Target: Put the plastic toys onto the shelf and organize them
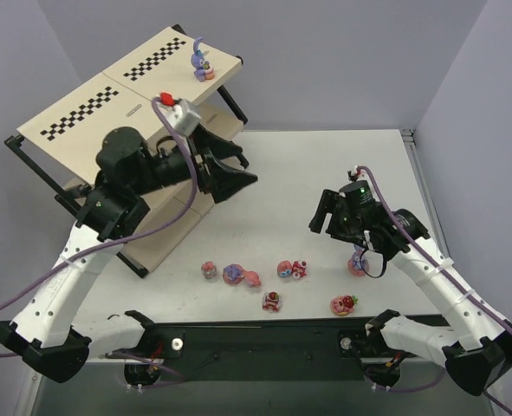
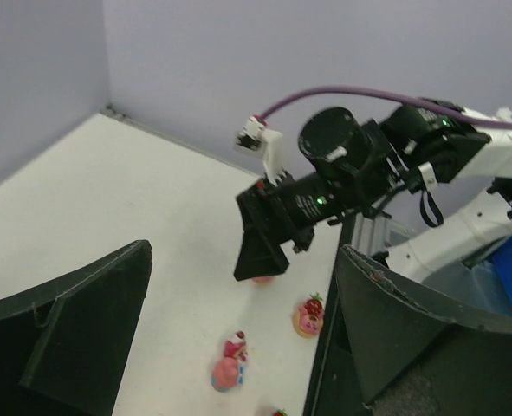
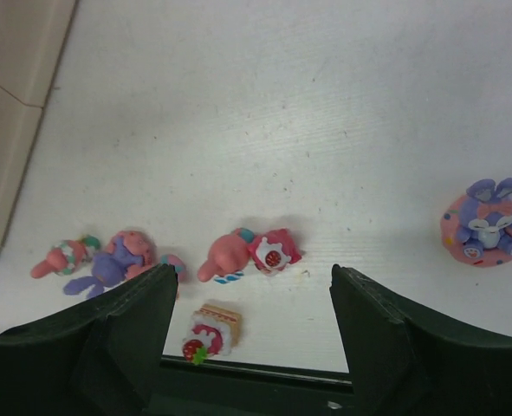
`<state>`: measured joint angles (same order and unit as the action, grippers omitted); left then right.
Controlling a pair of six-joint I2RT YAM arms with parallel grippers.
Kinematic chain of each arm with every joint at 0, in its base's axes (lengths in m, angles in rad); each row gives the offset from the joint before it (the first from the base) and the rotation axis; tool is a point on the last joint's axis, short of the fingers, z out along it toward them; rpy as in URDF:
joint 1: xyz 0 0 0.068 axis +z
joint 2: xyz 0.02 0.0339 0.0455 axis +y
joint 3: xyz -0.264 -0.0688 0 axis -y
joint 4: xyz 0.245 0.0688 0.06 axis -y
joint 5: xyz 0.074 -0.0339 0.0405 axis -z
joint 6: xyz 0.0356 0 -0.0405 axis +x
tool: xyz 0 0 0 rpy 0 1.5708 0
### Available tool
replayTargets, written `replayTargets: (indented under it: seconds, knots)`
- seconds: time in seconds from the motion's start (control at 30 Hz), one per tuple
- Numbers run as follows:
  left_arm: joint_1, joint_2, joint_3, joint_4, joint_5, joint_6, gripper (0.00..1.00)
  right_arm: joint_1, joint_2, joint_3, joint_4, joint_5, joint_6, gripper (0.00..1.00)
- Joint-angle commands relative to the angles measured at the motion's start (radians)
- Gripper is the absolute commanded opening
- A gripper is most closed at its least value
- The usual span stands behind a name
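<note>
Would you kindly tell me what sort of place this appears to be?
Probably a robotics lab test cell: a white table boxed in by plain lilac walls, a slanted shelf with checker strips, and plastic toys as props.

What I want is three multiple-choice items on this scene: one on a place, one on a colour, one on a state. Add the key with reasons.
1. The lone toy on the shelf stands on: A) the top board B) the lowest board C) the table.
2. The upright bunny in the right wrist view sits on a base that is: A) green B) pink C) black.
3. The right gripper is: A) shut on a bunny B) shut, empty C) open, empty.
Key: 1 A: it stands beside a checker strip up top. 2 B: the donut base is pink. 3 C: its fingers stand wide apart, gripping nothing.
</note>
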<state>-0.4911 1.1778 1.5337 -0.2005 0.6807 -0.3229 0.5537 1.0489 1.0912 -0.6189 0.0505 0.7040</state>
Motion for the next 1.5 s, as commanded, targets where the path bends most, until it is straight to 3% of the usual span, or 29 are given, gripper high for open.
replayTargets:
  seconds: [0.0,0.13,0.2,0.33,0.63,1.03,1.17,1.27,1.3,1.37,1.4,1.47]
  knots:
    - [-0.156,-0.038,-0.09,-0.119,-0.183,0.084,0.97,-0.017,0.013,-0.031,-0.009,-0.111,-0.102,0.72]
    - [-0.204,-0.073,-0.144,-0.194,-0.433,0.033,0.97,0.044,0.03,-0.048,0.07,-0.227,-0.274,0.71]
    - [-0.204,-0.11,-0.153,-0.211,-0.58,0.018,0.97,0.132,0.02,-0.085,0.174,-0.248,-0.308,0.71]
    - [-0.204,-0.178,-0.165,-0.197,-0.725,0.004,0.96,0.259,0.074,-0.142,0.381,-0.339,-0.31,0.71]
    - [-0.204,-0.244,-0.127,-0.254,-0.82,-0.022,0.96,0.504,0.333,-0.105,0.611,-0.267,-0.394,0.65]
    - [-0.202,-0.257,-0.081,-0.301,-0.842,-0.008,0.96,0.569,0.574,-0.054,0.702,-0.094,-0.429,0.53]
    - [-0.202,-0.247,-0.061,-0.326,-0.853,0.007,0.96,0.569,0.611,-0.04,0.719,-0.066,-0.431,0.45]
    - [-0.202,-0.241,-0.046,-0.338,-0.856,0.021,0.96,0.569,0.634,-0.03,0.723,-0.063,-0.423,0.28]
    - [-0.202,-0.236,-0.041,-0.339,-0.856,0.027,0.96,0.569,0.635,-0.022,0.722,-0.061,-0.423,0.17]
    - [-0.202,-0.231,-0.034,-0.346,-0.856,0.033,0.96,0.569,0.632,-0.019,0.719,-0.058,-0.42,0.1]
    - [-0.202,-0.228,-0.03,-0.347,-0.856,0.039,0.96,0.571,0.631,-0.01,0.717,-0.054,-0.42,0.0]
    - [-0.202,-0.221,-0.027,-0.347,-0.856,0.044,0.96,0.568,0.626,-0.001,0.708,-0.054,-0.42,0.0]
